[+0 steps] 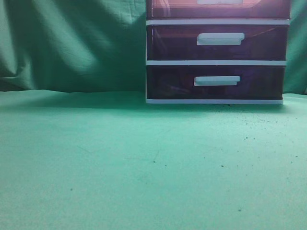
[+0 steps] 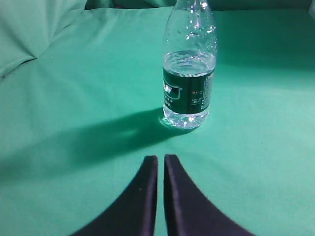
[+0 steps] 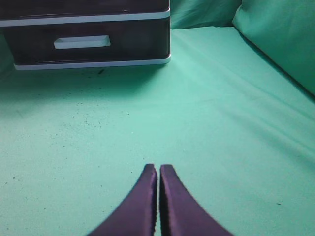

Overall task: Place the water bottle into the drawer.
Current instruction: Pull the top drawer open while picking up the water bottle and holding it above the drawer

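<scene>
A clear water bottle (image 2: 189, 73) with a dark green label stands upright on the green cloth in the left wrist view, a short way ahead of my left gripper (image 2: 161, 158), which is shut and empty. The bottle does not show in the exterior view. The drawer (image 1: 218, 8), the topmost purple-red one with a white handle, is cut off by the top edge of the exterior view and looks closed. My right gripper (image 3: 158, 167) is shut and empty, low over the cloth, well in front of the drawer unit (image 3: 88, 34). Neither gripper shows in the exterior view.
Two darker drawers (image 1: 217, 43) with white handles sit below the top one in the white-framed unit. The green cloth (image 1: 144, 163) covers the table and hangs as a backdrop. Cloth folds rise at the right of the right wrist view (image 3: 280, 34).
</scene>
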`<state>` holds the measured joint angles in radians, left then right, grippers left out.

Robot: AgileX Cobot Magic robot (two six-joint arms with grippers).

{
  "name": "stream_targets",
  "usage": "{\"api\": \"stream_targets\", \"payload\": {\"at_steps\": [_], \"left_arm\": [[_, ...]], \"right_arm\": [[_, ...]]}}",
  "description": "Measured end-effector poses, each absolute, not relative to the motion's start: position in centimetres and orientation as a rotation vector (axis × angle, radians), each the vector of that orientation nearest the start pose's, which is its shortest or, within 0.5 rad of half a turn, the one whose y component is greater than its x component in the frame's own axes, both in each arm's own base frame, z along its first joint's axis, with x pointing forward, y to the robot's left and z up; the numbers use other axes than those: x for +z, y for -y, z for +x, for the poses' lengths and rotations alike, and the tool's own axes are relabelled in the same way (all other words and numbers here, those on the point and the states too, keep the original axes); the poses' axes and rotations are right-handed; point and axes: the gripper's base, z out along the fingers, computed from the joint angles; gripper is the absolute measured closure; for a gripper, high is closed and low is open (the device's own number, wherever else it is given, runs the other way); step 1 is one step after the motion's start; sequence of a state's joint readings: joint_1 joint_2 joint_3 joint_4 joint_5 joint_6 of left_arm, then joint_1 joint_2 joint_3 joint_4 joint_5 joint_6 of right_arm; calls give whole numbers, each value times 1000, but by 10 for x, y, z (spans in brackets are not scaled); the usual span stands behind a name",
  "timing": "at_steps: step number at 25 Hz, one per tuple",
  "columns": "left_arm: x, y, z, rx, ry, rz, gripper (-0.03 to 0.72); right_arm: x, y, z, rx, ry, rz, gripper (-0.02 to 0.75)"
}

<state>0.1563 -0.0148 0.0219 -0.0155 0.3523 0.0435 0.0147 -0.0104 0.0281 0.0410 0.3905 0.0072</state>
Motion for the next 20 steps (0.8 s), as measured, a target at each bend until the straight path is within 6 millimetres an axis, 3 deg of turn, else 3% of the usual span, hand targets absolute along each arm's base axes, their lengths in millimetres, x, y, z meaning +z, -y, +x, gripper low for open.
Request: {"api": "stream_targets", "payload": {"at_steps": [20], "left_arm": [[175,-8,52,123,-1841,-115,688]], "right_arm": [[169,-2,52,56,-1892,18,738]]}}
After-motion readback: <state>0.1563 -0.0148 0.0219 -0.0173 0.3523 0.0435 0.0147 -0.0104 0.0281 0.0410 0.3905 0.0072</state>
